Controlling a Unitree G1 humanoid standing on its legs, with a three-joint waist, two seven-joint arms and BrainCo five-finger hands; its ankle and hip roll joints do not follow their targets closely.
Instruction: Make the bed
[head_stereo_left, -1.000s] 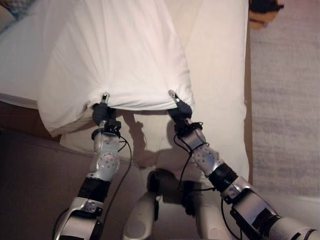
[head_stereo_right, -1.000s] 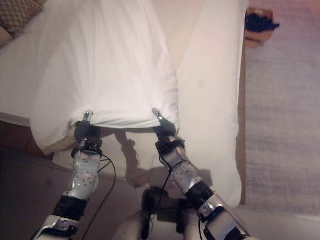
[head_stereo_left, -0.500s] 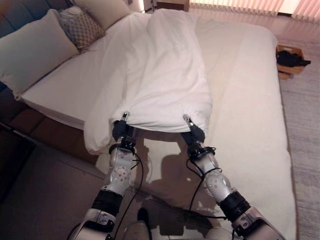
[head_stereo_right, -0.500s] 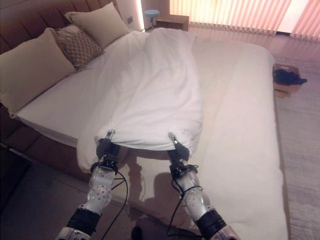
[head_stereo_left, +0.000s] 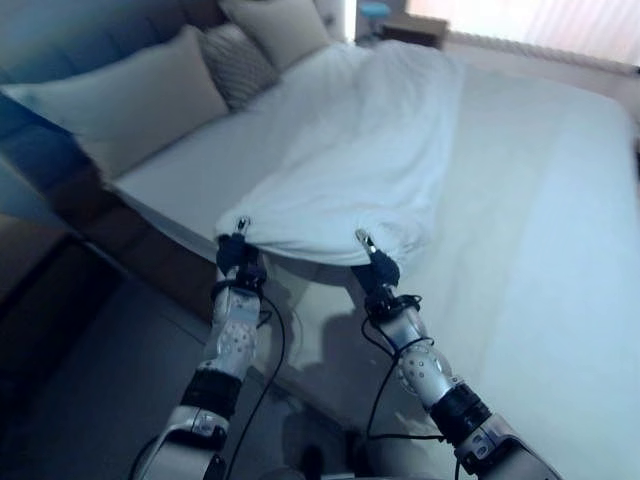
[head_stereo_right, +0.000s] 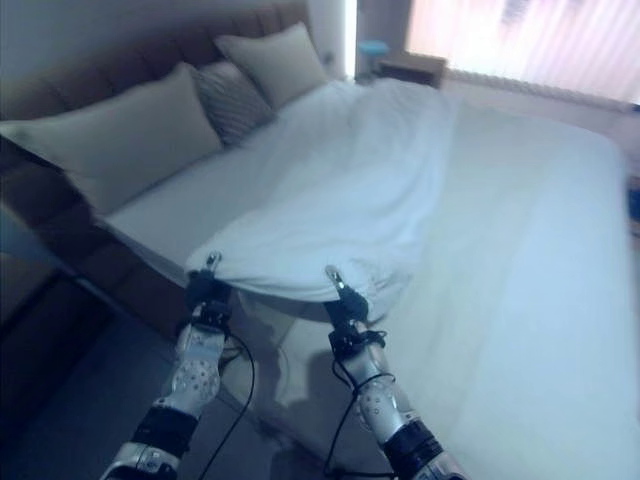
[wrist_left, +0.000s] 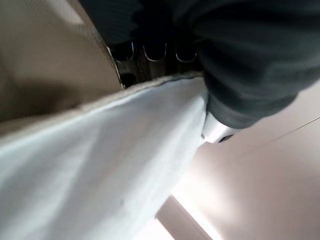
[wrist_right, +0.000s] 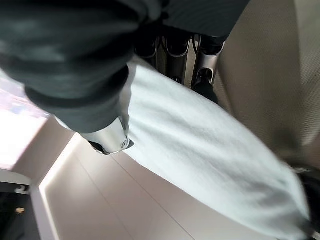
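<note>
A white duvet (head_stereo_left: 360, 170) lies bunched lengthwise down the middle of the bed's bare sheet (head_stereo_left: 540, 230). Its near edge is lifted off the mattress at the bed's side. My left hand (head_stereo_left: 238, 256) is shut on the left end of that edge and my right hand (head_stereo_left: 378, 268) is shut on the right end. In the left wrist view the white cloth (wrist_left: 100, 165) runs between the curled fingers (wrist_left: 155, 50) and the thumb. The right wrist view shows the duvet cloth (wrist_right: 200, 145) pinched the same way under the right hand's fingers (wrist_right: 180, 50).
Three pillows (head_stereo_right: 130, 130) lean on the brown padded headboard (head_stereo_right: 60, 90) at the far left. A small table (head_stereo_right: 410, 66) stands beyond the bed by the curtained window. Dark floor (head_stereo_left: 90, 400) lies beside the bed frame at my left.
The camera has tilted up, so the pillows and headboard show more fully. Both hands keep their hold on the duvet's edge, raised slightly.
</note>
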